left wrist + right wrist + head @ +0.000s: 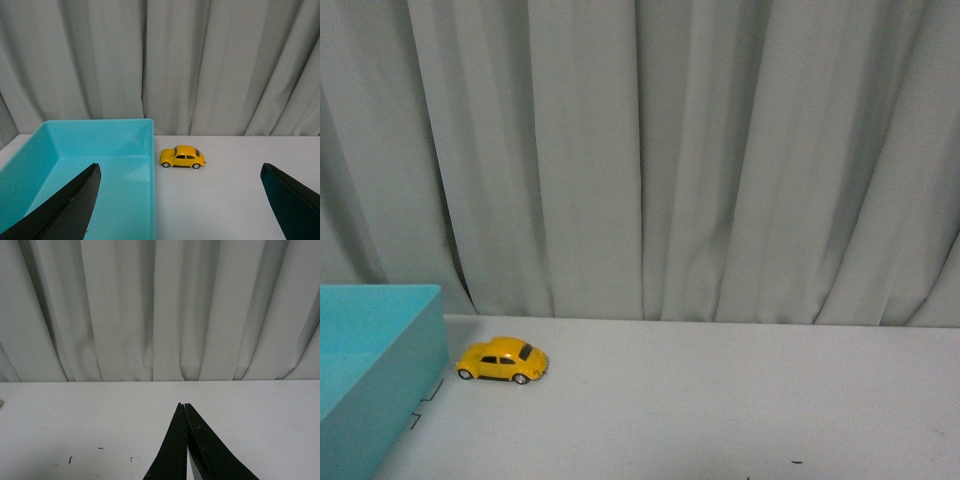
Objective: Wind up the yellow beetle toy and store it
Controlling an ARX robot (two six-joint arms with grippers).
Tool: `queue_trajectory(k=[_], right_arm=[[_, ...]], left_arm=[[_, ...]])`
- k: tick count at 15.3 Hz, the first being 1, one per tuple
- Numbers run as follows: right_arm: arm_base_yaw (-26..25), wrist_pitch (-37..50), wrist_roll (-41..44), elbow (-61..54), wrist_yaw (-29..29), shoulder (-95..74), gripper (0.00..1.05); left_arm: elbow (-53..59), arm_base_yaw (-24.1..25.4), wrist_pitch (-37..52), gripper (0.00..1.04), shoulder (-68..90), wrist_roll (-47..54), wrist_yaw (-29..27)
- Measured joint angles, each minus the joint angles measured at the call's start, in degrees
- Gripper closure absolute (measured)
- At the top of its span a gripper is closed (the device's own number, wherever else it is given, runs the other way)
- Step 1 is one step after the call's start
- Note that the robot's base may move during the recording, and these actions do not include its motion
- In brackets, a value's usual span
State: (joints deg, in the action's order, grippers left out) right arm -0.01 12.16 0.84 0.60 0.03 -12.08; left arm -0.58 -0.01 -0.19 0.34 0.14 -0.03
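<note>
The yellow beetle toy (503, 361) stands on its wheels on the white table, just right of the teal box (375, 370). In the left wrist view the yellow beetle toy (182, 157) sits beside the box's wall (153, 165), well ahead of my left gripper (180, 167), which is open wide with nothing between its black fingers (75, 205). My right gripper (183, 405) is shut with its tips pressed together over bare table, holding nothing; the toy is out of that view. Neither gripper shows in the front view.
A grey pleated curtain (650, 150) hangs behind the table's far edge. The teal box (90, 170) is open-topped with nothing visible inside. Small dark specks (70, 459) mark the table surface near the right gripper.
</note>
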Motion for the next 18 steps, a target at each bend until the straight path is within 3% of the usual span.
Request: queue_trajectory(k=[3, 4, 8, 16, 18], right_arm=[[0.0, -3.5, 0.0, 0.0, 0.0, 3.0, 1.03], [0.0, -11.4, 0.0, 0.0, -0.2, 8.2, 1.03], [0.0, -12.3, 0.0, 0.0, 0.0, 11.9, 1.03], [0.0, -12.4, 0.0, 0.0, 0.0, 11.9, 0.09], [0.0, -12.4, 0.0, 0.0, 0.0, 11.9, 0.07]], left_arm=[[0.0, 0.0, 0.0, 0.07, 0.0, 0.0, 0.0], [0.0, 0.0, 0.0, 0.07, 0.0, 0.0, 0.0], [0.0, 0.0, 0.0, 0.07, 0.0, 0.0, 0.0], [0.0, 0.0, 0.0, 0.07, 0.0, 0.0, 0.0], [0.0, 0.0, -0.3, 0.07, 0.1, -0.2, 0.1]])
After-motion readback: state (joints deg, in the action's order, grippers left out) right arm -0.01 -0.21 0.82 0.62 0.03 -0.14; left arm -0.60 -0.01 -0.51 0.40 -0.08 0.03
